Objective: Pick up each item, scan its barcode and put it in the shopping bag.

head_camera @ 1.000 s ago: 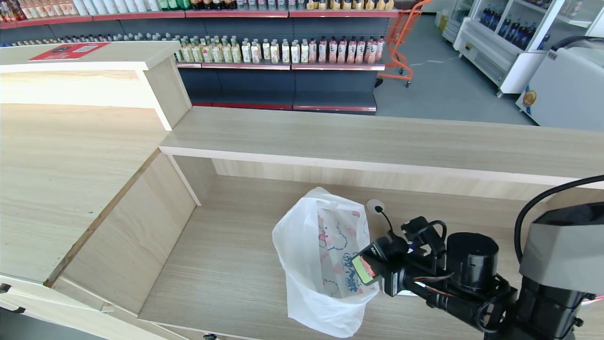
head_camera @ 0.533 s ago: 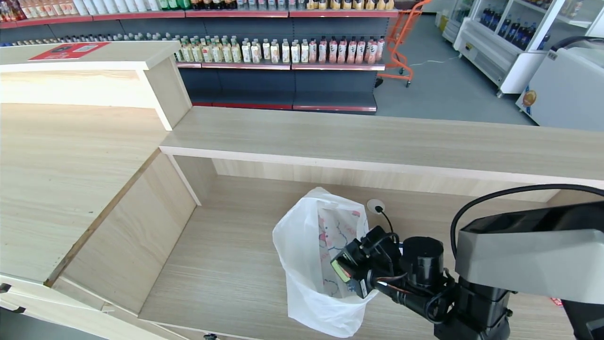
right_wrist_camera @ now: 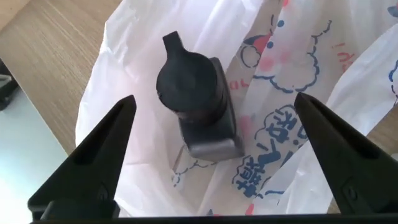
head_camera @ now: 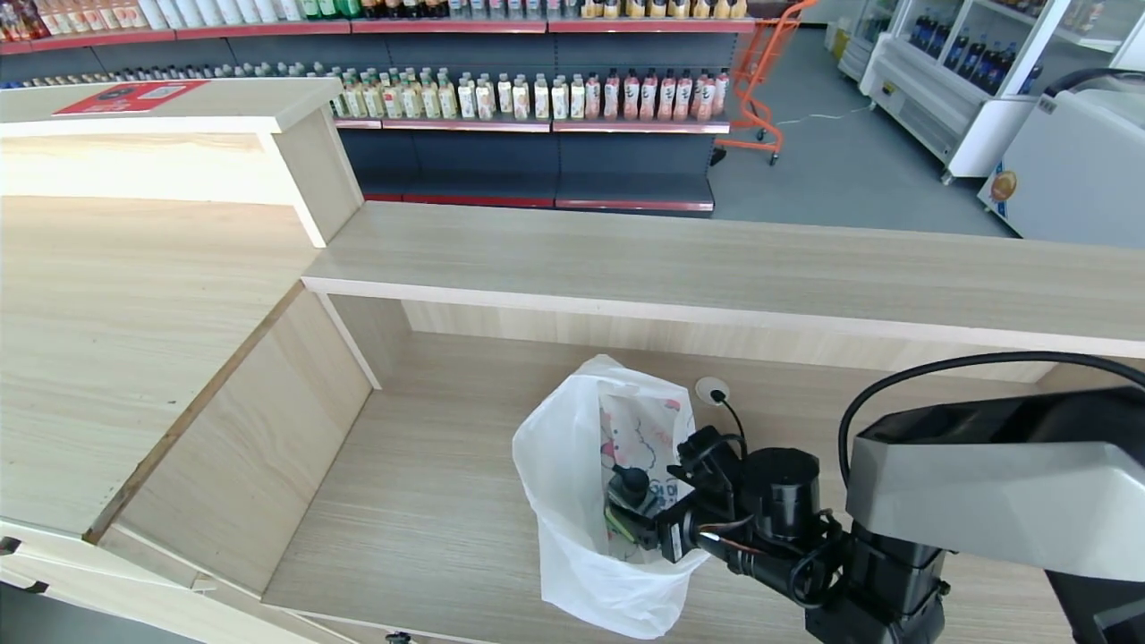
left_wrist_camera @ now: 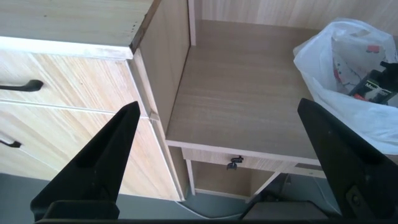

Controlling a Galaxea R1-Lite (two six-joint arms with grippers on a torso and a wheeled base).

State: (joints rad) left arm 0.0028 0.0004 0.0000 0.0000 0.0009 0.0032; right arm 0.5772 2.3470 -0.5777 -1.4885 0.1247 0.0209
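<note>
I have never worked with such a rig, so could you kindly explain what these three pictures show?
This is a two-armed robot at a wooden shop counter. The wide picture comes from a camera on its head; the other two come from cameras on its wrists, where the dark wedges are gripper fingers. The right gripper hangs open over a white shopping bag standing on the counter. Inside, a small black-capped bottle lies on the bag's printed plastic, touched by neither finger. The left gripper, also open, holds nothing.
</note>
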